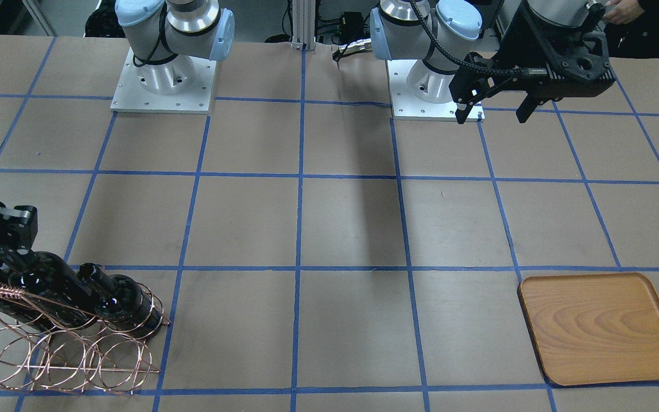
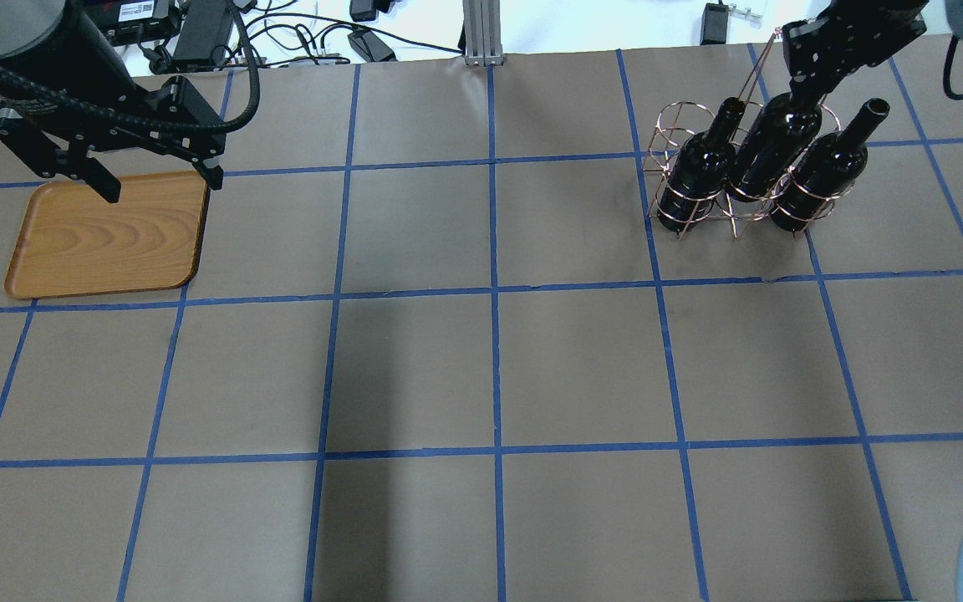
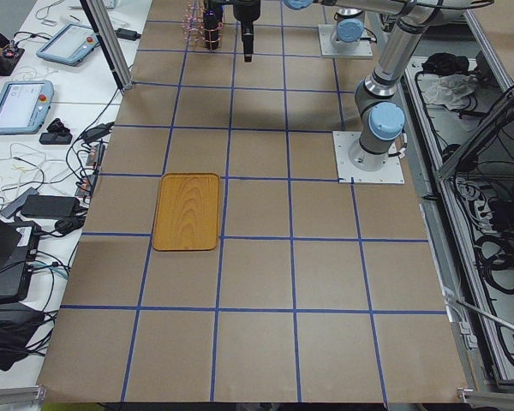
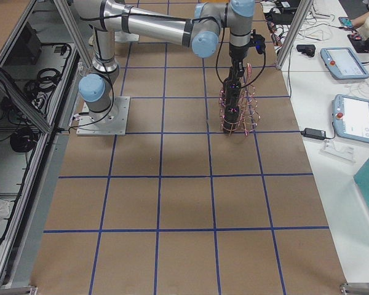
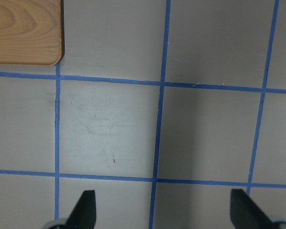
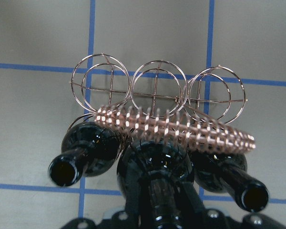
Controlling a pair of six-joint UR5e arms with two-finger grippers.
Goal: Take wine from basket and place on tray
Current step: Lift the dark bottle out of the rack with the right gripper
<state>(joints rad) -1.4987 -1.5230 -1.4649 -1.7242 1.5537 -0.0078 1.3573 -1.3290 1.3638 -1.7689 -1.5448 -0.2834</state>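
Three near-black wine bottles stand in the copper wire basket (image 2: 672, 134) at the table's far right. My right gripper (image 2: 804, 102) is shut on the neck of the middle bottle (image 2: 770, 155), which sits a little higher than the other two (image 2: 695, 171) (image 2: 820, 180). In the right wrist view that middle bottle (image 6: 155, 167) runs up between my fingers, below the coiled handle (image 6: 181, 126). The wooden tray (image 2: 105, 238) lies empty at the far left. My left gripper (image 2: 162, 186) is open and empty, hovering over bare table beyond the tray's near right corner.
The two arm bases (image 1: 163, 80) (image 1: 432, 86) are bolted to the robot's side of the table. An aluminium post (image 2: 477, 33) and cables sit at the far edge. Blue tape lines grid the brown table top (image 2: 490, 368).
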